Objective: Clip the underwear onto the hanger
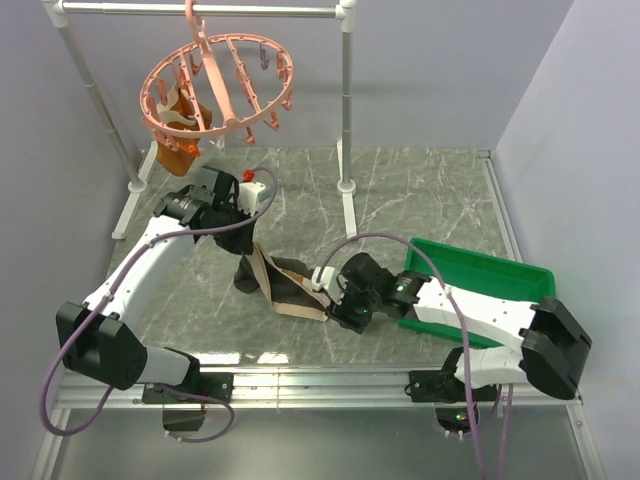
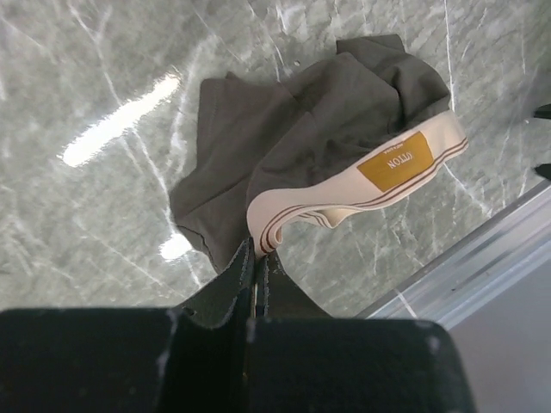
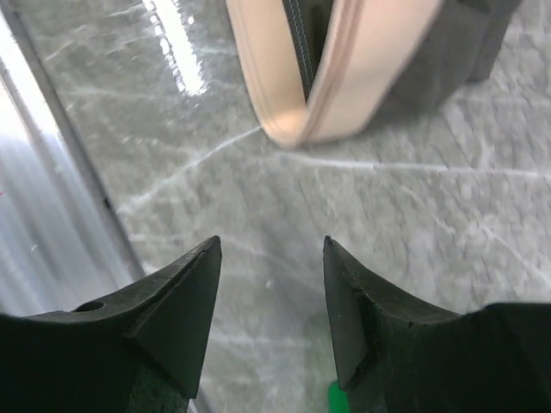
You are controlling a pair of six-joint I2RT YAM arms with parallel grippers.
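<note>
Pinching the underwear [image 2: 327, 103] waistband, left gripper [image 2: 256, 258] looks clamped; right gripper [image 3: 271, 292] gapes open. Next likely needs lifting toward far-left hanger [image 1: 215, 80].

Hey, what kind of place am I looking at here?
Likely a robot lab bench, not a home: two arms bolted to a marble-look table, plain walls, and a pipe rack holding a pink clip hanger.

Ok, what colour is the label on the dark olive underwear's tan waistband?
Mustard yellow rectangular label, pale lettering; best in left wrist view.
</note>
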